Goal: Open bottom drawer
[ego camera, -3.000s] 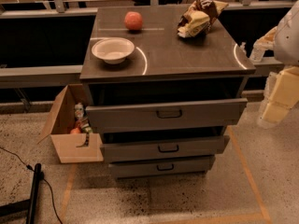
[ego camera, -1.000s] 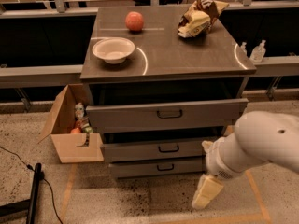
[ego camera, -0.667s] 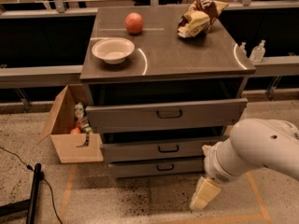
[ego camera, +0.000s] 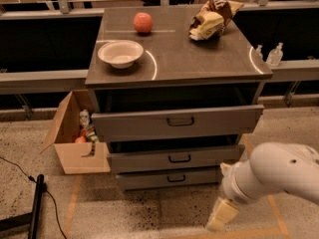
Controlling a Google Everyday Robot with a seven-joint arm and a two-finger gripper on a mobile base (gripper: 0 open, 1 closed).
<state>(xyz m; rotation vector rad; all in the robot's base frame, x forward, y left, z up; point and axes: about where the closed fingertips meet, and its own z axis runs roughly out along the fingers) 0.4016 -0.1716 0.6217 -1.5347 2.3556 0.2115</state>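
Sitting lowest under the counter, the bottom drawer is fronted by a narrow, flat grey metal panel with a small dark loop handle. The cream, blocky gripper is low, below the counter's right front corner and clear of the drawer; whether it is open or closed cannot be told.

It looked like a robot test lab or workshop. A speckled hard floor was marked with orange tape lines around a grey metal table. Metal-framed benches ran behind it. A black cable trailed on the floor beside an open cardboard box of odds and ends. The robot's pale hand hung low at the right, near the floor.
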